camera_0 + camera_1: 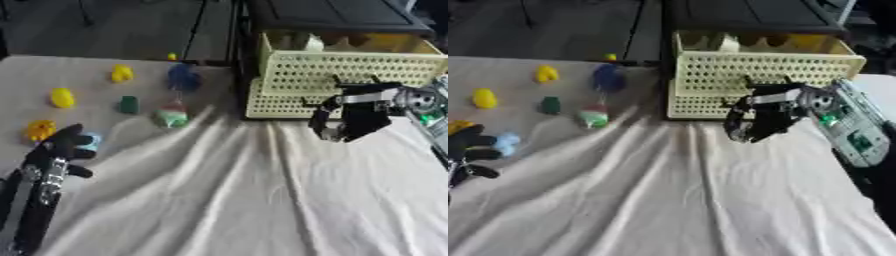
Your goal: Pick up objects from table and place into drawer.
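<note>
Pale-blue, a small object (91,141) lies on the table below the fingers of my left hand (59,150), at about three o'clock from the palm; the fingers are stretched out and open above it, clear of it. Other pieces lie on the cloth-covered worktop (262,200) toward twelve o'clock of that hand: yellow ones (62,97), a green block (129,104), a blue lump (184,77). My right hand (346,125) hangs with fingers curled downward, holding nothing, just in front of the cream perforated drawer (350,70). Only the left eye view shows my left forearm; the right eye view shows more of the right arm's green-marked housing (846,130).
</note>
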